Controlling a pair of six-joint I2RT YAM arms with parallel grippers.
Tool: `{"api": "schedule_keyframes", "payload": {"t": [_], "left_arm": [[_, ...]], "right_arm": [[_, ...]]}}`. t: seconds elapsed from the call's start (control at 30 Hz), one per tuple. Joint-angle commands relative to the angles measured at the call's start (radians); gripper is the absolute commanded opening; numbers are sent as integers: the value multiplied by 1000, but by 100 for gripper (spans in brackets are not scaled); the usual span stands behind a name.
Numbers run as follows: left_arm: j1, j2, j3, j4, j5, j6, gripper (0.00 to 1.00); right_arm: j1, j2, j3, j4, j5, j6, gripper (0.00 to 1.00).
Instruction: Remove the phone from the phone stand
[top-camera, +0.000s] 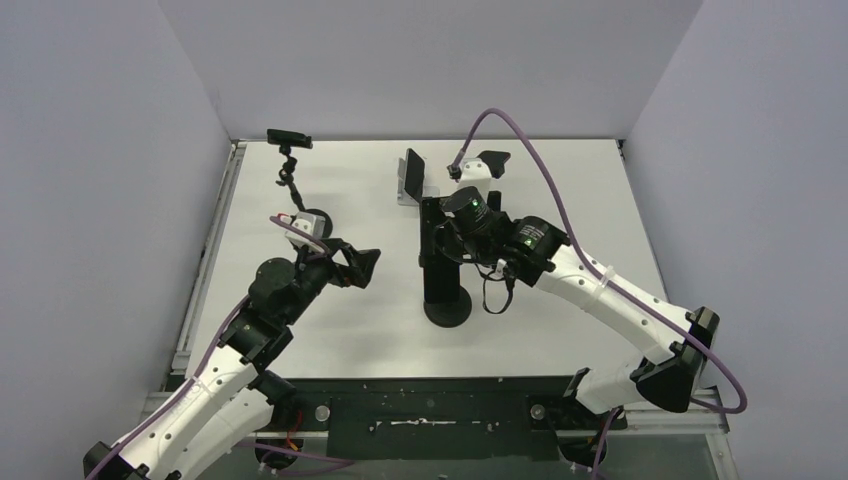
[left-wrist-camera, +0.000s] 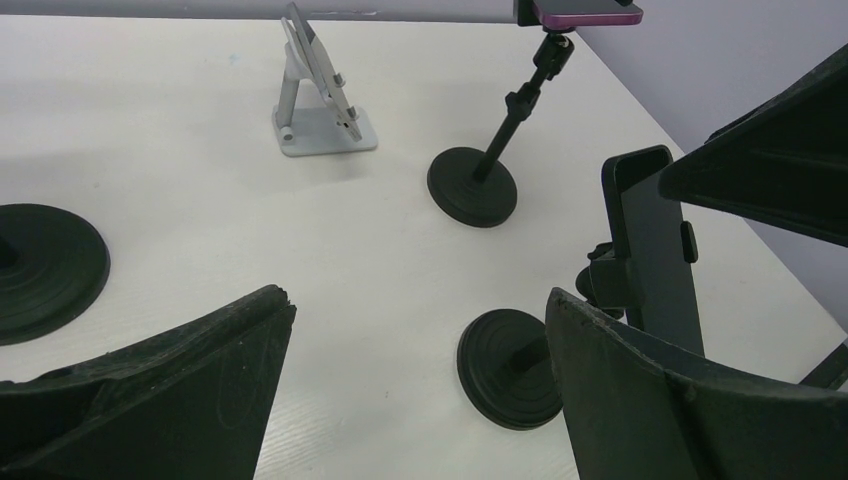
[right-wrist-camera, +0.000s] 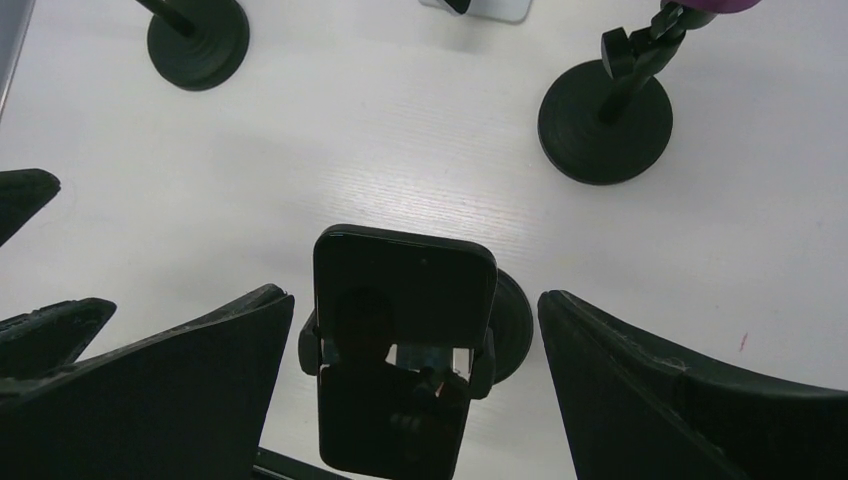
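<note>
Right gripper (right-wrist-camera: 415, 296) wide apart, facing the phone (right-wrist-camera: 404, 272) on its stand (right-wrist-camera: 513, 320); left gripper (left-wrist-camera: 420, 296) also apart

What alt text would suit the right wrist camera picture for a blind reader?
A dark phone clamped in a black stand sits centred between the open right gripper's two black fingers. Farther off on the white table are an upper-left base and an upper-right base, both round and black.

The black slab phone (right-wrist-camera: 404, 290) has a glossy glass face that mirrors shapes. The white table (left-wrist-camera: 200, 150) is matt with fine grain lines. The silver folding stand (left-wrist-camera: 325, 125) looks like brushed metal. The right gripper (right-wrist-camera: 415, 298) has matt, rough black plastic fingers (right-wrist-camera: 680, 400) with scuffed edges.
</note>
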Motion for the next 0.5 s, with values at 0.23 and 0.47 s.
{"api": "schedule_keyframes", "payload": {"t": [0.23,0.47], "left_arm": [[-1,6,17,21,22,12,95],[-4,8,16,24,36,11,95]], "right_arm": [[-3,63,63,-45,-29,9,100],[-27,91,77,-32,-75,-14,100]]}}
